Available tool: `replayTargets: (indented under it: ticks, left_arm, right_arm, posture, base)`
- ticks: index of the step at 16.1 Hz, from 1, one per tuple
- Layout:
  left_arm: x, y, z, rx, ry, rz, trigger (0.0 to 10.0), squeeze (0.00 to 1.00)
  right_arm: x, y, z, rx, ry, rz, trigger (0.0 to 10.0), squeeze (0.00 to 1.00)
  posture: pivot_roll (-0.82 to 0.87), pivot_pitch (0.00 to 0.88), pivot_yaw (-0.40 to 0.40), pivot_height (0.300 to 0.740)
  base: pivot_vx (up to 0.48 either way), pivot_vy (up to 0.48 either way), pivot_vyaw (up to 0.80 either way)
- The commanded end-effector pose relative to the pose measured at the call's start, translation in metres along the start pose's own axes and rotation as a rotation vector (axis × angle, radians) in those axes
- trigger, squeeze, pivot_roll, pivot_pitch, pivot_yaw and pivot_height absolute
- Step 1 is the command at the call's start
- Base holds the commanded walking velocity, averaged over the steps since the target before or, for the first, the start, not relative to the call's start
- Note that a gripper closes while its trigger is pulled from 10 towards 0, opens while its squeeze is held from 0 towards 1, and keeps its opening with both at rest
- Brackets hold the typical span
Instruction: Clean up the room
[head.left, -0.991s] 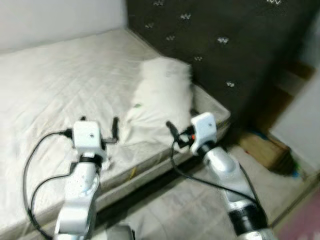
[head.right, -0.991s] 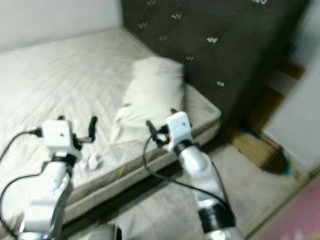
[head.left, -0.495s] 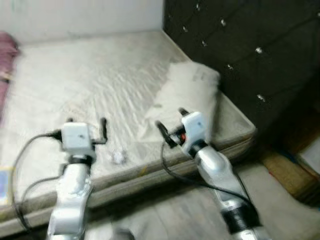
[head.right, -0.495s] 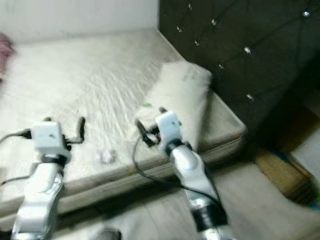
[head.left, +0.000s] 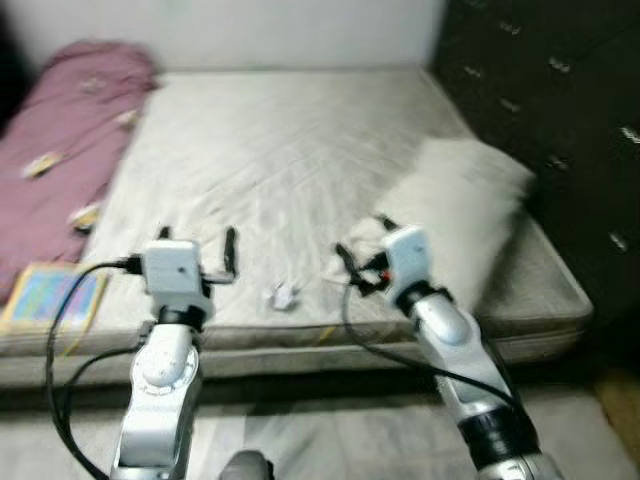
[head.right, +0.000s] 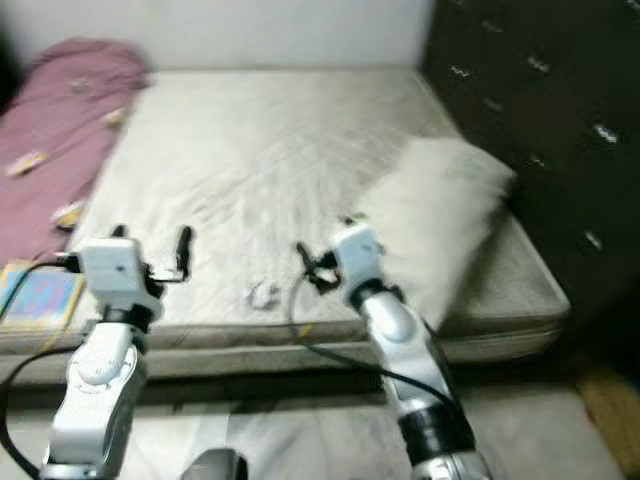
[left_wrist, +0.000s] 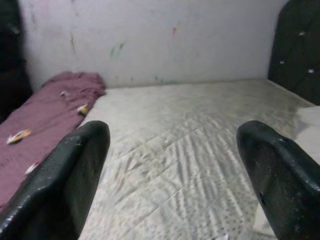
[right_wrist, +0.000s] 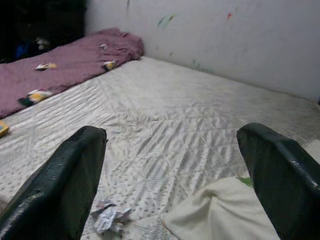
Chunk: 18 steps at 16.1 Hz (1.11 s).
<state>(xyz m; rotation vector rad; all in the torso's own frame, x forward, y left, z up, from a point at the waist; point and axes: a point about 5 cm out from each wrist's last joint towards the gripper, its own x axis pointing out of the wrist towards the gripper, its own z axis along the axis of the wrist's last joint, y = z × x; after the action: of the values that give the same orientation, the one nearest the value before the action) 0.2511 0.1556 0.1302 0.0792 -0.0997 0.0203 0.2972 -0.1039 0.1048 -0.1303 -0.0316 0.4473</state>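
Two claws: I hold left claw (head.left: 197, 252) and right claw (head.left: 361, 250) level above the bed's (head.left: 300, 150) near edge, fingers spread apart, nothing gripped, ready to reach.
Paper wad: crumpled scrap (head.left: 284, 295) lies on the mattress between the claws, about 10 o'clock from the right one; likely my first pickup.
Pillow: (head.left: 460, 215) at 2 o'clock, against the headboard (head.left: 560, 100).
Blanket: pink heap (head.left: 60, 140) at 10 o'clock, book (head.left: 50, 297) beside it.

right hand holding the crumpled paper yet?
No. The right hand is open with nothing between its fingers, and the crumpled paper lies on the mattress ahead of it.
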Motion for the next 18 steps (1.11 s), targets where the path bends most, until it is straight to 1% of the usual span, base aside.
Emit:
replayTargets:
  ticks: [1,3,10,16,18]
  left_arm:
    - [0.000,0.006,0.001,0.013,-0.008,0.008,10.0,0.00]
    - [0.000,0.007,0.003,0.008,-0.024,-0.001,10.0,0.00]
    - [-0.003,0.005,0.001,0.008,-0.017,-0.011,10.0,0.00]
    - [-0.004,0.003,0.000,0.010,-0.019,-0.010,10.0,0.00]
    - [-0.006,0.005,-0.004,0.006,0.001,0.027,10.0,0.00]
  right_arm:
    - [0.004,0.006,0.004,0.009,-0.016,0.014,10.0,0.00]
    - [0.005,0.000,0.003,0.041,-0.014,-0.034,10.0,0.00]
    - [0.003,-0.011,0.000,0.048,0.003,-0.120,10.0,0.00]
    - [0.003,-0.012,-0.001,0.054,0.009,-0.127,10.0,0.00]
    - [0.001,-0.014,-0.002,0.064,0.015,-0.148,10.0,0.00]
  posture:
    - [0.08,0.035,-0.056,0.740]
    - [0.08,0.038,-0.054,0.740]
    - [0.07,0.041,-0.055,0.740]
    - [0.07,0.038,-0.061,0.740]
    - [0.07,0.031,-0.052,0.740]
  base:
    - [0.000,0.000,0.79]
    - [0.124,0.000,0.00]
    - [0.359,0.000,0.00]
    - [0.394,0.000,0.00]
    - [0.167,0.000,0.00]
